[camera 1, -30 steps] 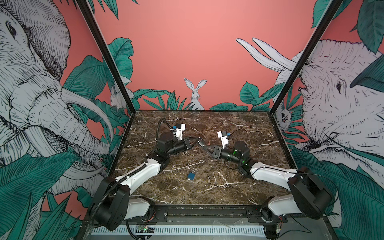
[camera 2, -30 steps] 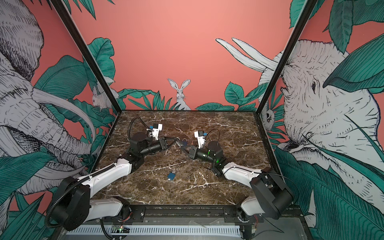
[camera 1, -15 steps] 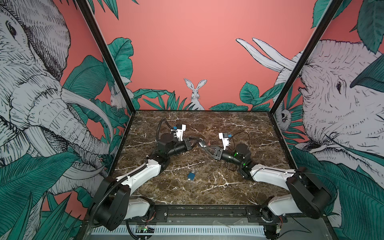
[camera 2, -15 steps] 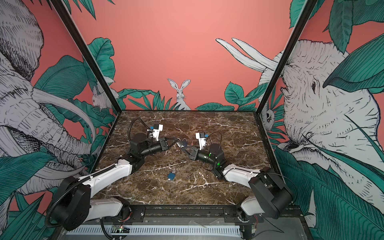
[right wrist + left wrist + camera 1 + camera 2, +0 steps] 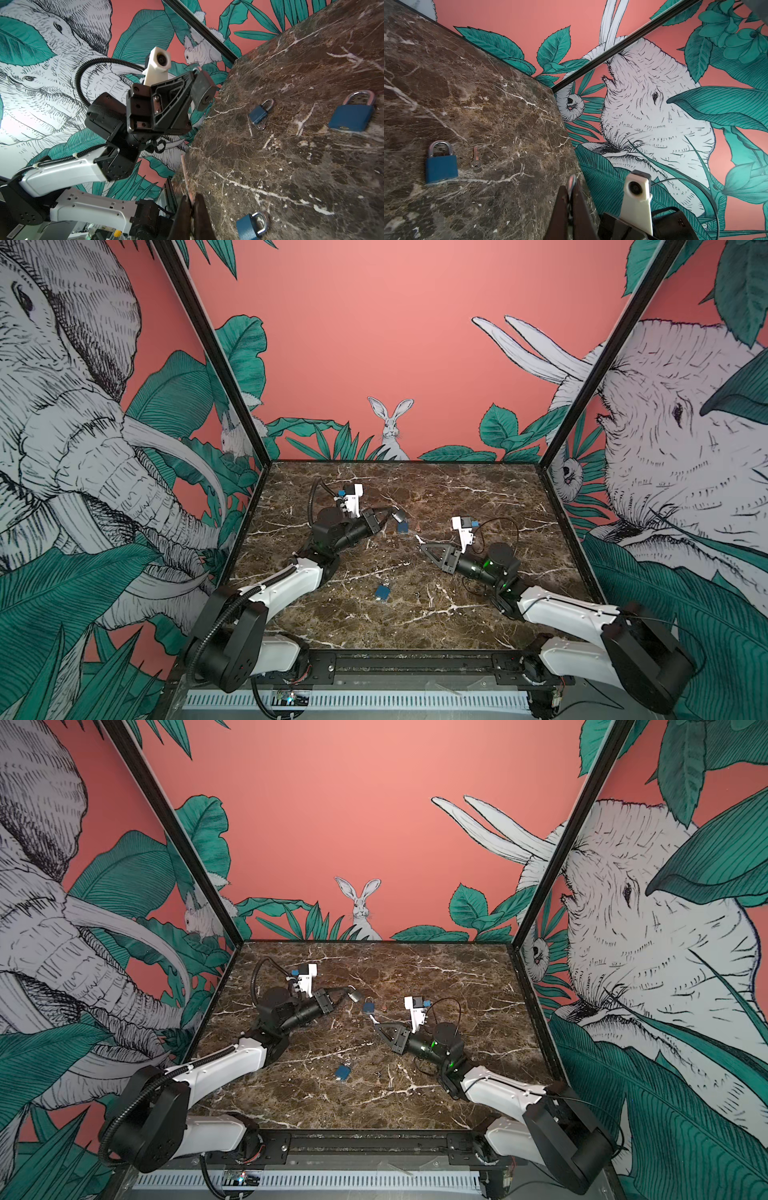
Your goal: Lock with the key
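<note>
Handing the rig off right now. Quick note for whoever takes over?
Left gripper: shut on a grey padlock, held aloft, keyhole facing the right arm.
Right gripper: shut on a key, blade out, just drawn back out of the lock.
On the marble table: blue padlocks, a loose key.
Done: lock and key picked up.
To do: put down lock and key.
</note>
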`<state>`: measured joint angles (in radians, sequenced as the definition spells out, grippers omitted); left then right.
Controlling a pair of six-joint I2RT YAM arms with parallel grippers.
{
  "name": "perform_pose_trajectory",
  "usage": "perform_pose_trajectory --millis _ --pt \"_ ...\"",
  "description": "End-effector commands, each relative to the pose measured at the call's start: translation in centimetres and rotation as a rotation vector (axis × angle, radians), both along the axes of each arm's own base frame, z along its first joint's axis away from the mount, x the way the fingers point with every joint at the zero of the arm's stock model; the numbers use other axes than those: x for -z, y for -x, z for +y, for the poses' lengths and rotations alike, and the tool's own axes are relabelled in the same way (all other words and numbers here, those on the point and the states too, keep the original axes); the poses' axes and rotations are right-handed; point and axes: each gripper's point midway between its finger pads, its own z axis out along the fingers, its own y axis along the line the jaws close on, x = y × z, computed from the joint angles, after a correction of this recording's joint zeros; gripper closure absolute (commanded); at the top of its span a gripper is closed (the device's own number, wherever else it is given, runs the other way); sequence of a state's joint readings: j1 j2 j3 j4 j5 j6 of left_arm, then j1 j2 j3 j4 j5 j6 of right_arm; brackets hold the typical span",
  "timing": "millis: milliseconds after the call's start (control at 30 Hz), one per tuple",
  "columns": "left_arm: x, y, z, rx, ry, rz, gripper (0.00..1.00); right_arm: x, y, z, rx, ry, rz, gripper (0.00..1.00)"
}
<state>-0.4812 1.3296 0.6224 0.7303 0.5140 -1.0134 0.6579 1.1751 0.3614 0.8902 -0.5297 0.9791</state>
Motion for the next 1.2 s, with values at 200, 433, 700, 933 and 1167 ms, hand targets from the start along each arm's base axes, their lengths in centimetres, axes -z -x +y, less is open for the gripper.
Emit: perform_pose_trajectory --millis 200,433,700,933,1167 --pt "0.9 2.9 -2.6 0.209 -0.074 0.044 1.0 2.0 1.7 -6.7 0.189 0.258 0.085 1.0" --pt "4.0 6.6 -7.0 0.37 -0.196 0.094 1.0 3.6 4.3 -12.3 0.325 0.381 0.212 1.0" --pt "6.5 9.4 -12.2 0.497 -0.256 0.123 1.0 6.2 5.2 -14.8 0.427 0.422 0.322 1.0" --pt "9.4 11.5 -16.8 0.588 -0.303 0.156 1.0 9.1 5.1 -16.5 0.499 0.482 0.42 1.0" --pt "12.5 12.3 -19.4 0.627 -0.342 0.196 1.0 11.1 4.4 -17.4 0.536 0.474 0.493 1.0"
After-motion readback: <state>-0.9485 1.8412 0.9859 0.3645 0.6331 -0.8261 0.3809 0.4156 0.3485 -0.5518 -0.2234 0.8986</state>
